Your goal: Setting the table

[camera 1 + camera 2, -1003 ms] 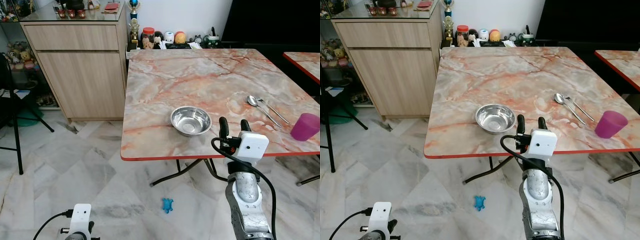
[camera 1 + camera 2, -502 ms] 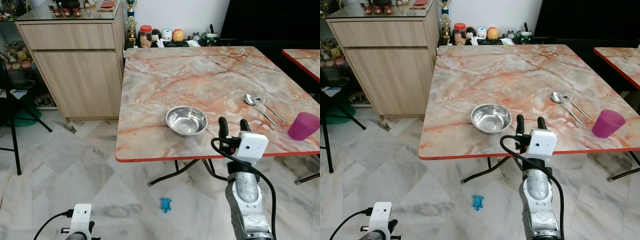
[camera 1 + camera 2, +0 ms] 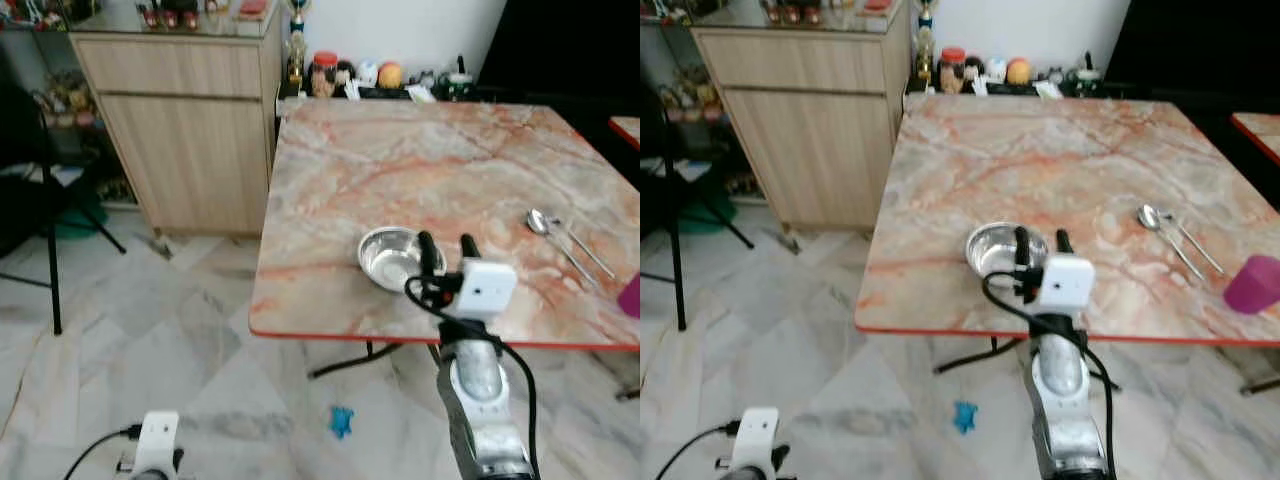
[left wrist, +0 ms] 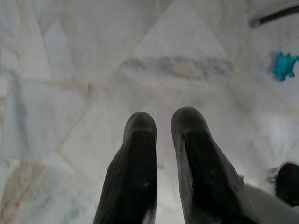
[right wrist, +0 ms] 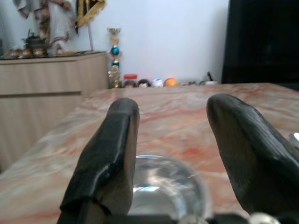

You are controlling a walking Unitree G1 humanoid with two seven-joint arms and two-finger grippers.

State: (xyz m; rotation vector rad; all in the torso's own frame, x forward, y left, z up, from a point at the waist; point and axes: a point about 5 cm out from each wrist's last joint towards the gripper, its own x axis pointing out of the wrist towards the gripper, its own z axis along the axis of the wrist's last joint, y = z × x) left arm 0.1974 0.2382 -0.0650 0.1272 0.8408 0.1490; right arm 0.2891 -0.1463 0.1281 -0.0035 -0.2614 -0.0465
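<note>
A steel bowl (image 3: 388, 258) sits near the front edge of the marble table (image 3: 420, 170). My right gripper (image 3: 447, 243) is open, raised at that front edge just right of the bowl. In the right wrist view the bowl (image 5: 163, 186) lies low between the two fingers, with nothing held. A spoon and fork (image 3: 565, 238) lie side by side at the table's right. A purple cup (image 3: 1252, 283) stands at the front right. My left gripper (image 4: 163, 126) hangs low over the floor, its fingers close together and empty.
A wooden cabinet (image 3: 190, 130) stands left of the table, with a black chair (image 3: 40, 190) further left. Jars and figurines (image 3: 380, 75) line the table's far edge. A small blue toy (image 3: 342, 421) lies on the tiled floor under the front edge. A second table's corner (image 3: 626, 126) is at the right.
The whole view has shifted and blurred, so the camera moved. My right gripper now stands closer to the bowl, its fingertips beside the bowl's right rim.
</note>
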